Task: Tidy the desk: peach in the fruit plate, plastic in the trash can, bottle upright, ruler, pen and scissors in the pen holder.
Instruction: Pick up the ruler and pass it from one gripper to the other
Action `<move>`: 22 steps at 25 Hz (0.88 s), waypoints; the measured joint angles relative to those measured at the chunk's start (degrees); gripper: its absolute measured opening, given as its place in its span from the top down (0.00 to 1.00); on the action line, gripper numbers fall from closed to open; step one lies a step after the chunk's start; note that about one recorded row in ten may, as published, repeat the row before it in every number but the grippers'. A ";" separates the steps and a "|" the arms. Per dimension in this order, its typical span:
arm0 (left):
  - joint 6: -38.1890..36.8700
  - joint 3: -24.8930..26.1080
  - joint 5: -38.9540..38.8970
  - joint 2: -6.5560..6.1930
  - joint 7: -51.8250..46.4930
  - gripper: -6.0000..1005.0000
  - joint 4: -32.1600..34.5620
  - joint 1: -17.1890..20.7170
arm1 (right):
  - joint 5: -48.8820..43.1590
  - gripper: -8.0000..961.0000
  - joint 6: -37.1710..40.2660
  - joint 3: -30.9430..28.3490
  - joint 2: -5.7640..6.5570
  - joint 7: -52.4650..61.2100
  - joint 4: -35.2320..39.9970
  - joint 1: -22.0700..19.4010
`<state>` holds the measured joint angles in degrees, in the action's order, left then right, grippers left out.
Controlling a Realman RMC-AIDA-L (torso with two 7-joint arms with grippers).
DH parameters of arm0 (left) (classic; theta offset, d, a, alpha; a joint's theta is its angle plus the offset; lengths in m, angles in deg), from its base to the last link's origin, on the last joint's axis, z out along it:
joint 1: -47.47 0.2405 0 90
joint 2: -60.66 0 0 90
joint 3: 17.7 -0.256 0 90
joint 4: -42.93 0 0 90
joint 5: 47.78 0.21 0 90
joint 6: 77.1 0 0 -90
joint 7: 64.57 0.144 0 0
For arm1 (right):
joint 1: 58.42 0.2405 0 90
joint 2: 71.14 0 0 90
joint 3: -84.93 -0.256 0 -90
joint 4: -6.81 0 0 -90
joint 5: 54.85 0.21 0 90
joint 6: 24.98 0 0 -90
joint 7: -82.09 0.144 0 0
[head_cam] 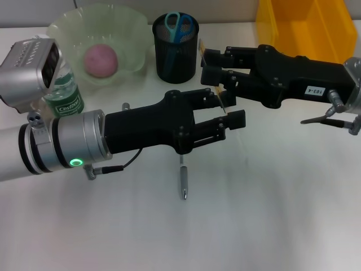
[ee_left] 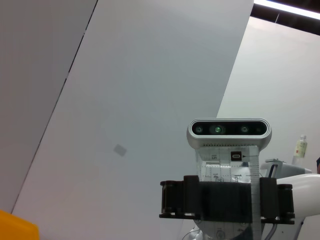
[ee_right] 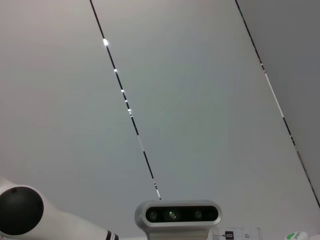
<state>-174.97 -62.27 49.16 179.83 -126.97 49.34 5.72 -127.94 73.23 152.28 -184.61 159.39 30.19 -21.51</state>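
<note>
A clear ruler [head_cam: 224, 100] hangs in the air between my two grippers; it also shows in the left wrist view [ee_left: 227, 165]. My right gripper [head_cam: 206, 65] is shut on its upper part, just right of the black mesh pen holder [head_cam: 176, 56]. My left gripper [head_cam: 228, 108] is shut on the ruler's lower end. Blue scissors [head_cam: 179, 25] stand in the holder. A silver pen [head_cam: 183, 179] lies on the table below my left gripper. A peach [head_cam: 100, 59] sits in the green fruit plate [head_cam: 132, 25]. A green-labelled bottle [head_cam: 65, 99] stands upright. Some plastic shows.
A yellow bin [head_cam: 307, 25] stands at the far right, behind my right arm. My left arm's wrist camera [head_cam: 28, 62] hides part of the bottle. Both wrist views look sideways at the walls and the other arm's wrist camera.
</note>
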 joint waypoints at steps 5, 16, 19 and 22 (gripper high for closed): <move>0.18 0.17 -0.01 0.00 -0.20 0.52 0.00 -0.09 | 0.00 0.60 -0.04 -0.03 0.01 -0.03 0.00 0.07; 0.51 0.37 0.04 0.00 -1.44 0.58 0.35 0.43 | 0.03 0.60 -0.17 -0.02 0.01 -0.39 0.00 0.07; 0.51 0.38 0.04 0.00 -1.46 0.60 0.30 0.31 | 0.05 0.60 -0.16 -0.01 0.01 -0.56 0.00 0.06; 0.51 0.37 0.07 0.00 -1.52 0.60 0.28 0.23 | 0.06 0.58 -0.10 -0.16 0.01 -0.55 0.02 -0.06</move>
<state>-174.46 -61.90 49.23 179.82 -128.49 49.61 5.95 -127.87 73.13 152.12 -184.59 158.84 30.21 -21.57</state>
